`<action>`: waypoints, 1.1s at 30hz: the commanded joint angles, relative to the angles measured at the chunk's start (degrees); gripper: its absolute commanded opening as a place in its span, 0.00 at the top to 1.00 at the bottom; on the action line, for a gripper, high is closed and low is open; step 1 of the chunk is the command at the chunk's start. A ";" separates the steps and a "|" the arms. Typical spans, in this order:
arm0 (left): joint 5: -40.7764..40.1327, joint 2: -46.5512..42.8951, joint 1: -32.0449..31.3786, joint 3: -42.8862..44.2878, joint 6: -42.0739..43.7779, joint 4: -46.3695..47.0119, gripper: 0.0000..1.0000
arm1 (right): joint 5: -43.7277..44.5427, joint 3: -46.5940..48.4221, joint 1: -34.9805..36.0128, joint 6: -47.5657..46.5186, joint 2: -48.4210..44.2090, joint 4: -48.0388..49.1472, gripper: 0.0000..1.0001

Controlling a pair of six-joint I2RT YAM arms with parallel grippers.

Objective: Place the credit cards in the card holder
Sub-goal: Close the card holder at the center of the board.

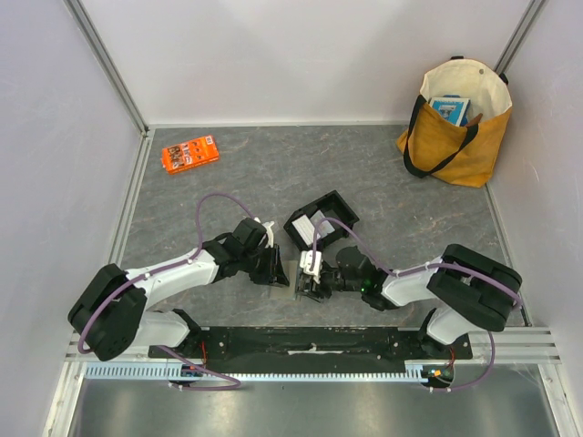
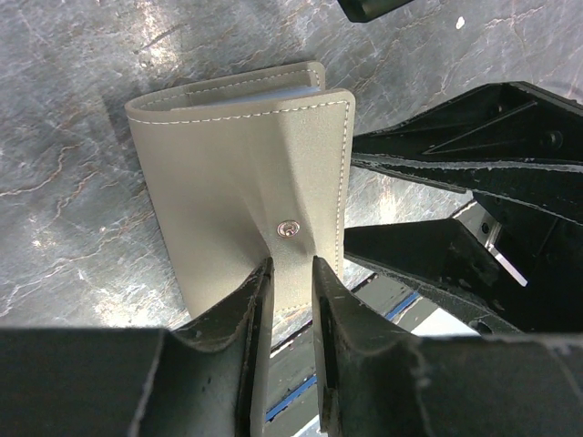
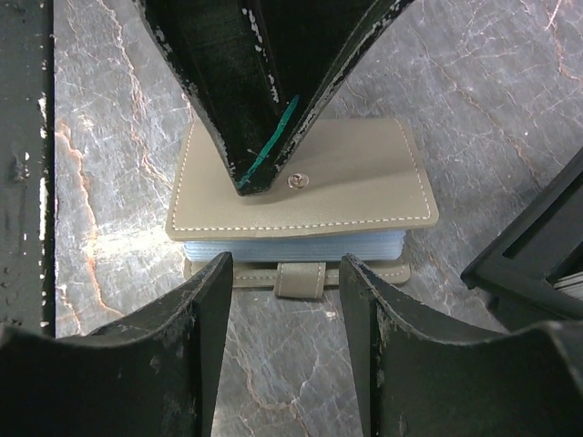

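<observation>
Holder (image 3: 301, 182) lay flat on worktop (image 3: 118, 182) beside tray (image 1: 319, 218), left pincer (image 2: 290, 269) nipped nearly closed on its cover by the snap, probably to lift it open, right pincer (image 3: 287, 264) spread wide in front, empty.

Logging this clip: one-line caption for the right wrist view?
Open right gripper faces the card holder; the left gripper presses on it near the snap.
</observation>
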 commanded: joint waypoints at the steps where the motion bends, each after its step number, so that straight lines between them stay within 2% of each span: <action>1: -0.30 -0.63 -0.14 -0.27 2.06 0.17 0.71 | -1.38 2.99 -0.33 -3.03 2.21 -2.76 0.43; 5: -0.48 -0.89 -0.14 -0.53 1.98 0.09 0.72 | -1.37 3.34 -0.51 -3.56 4.76 -2.24 0.43; 8: -0.56 -0.98 -0.14 -0.45 2.24 -0.18 0.72 | -0.33 4.66 -0.68 -4.35 5.03 -6.71 0.43; 11: -0.57 -0.90 -0.14 -0.54 2.33 -0.18 0.72 | 0.20 4.40 -1.21 -4.70 5.46 -6.46 0.43; 14: -0.65 -0.54 -0.14 -0.45 2.68 -0.09 0.73 | -1.98 5.80 -2.18 -5.23 6.52 -9.69 0.46; 16: -0.74 -0.46 -0.14 -0.62 2.59 -0.18 0.73 | -2.60 7.03 -2.79 -4.79 7.40 -12.16 0.51; 19: -1.27 -0.54 -0.14 -0.62 2.77 -0.35 0.73 | -2.70 7.39 -3.06 -4.70 7.84 -14.63 0.65; 21: -2.32 -0.54 -0.14 -0.19 3.20 -1.40 0.74 | -2.17 7.13 -3.06 -4.70 7.49 -15.85 0.77; 25: -4.61 -0.19 -0.14 0.60 3.65 -3.34 0.74 | -0.50 6.77 -3.15 -4.88 6.09 -17.53 0.96; 27: -5.40 -0.02 -0.14 0.87 3.47 -3.52 0.74 | 0.03 6.25 -3.06 -4.70 5.47 -17.36 1.00; 33: -8.38 2.88 -0.14 1.75 2.33 -3.16 0.74 | -5.93 4.32 -2.88 -2.07 -0.67 -15.25 1.00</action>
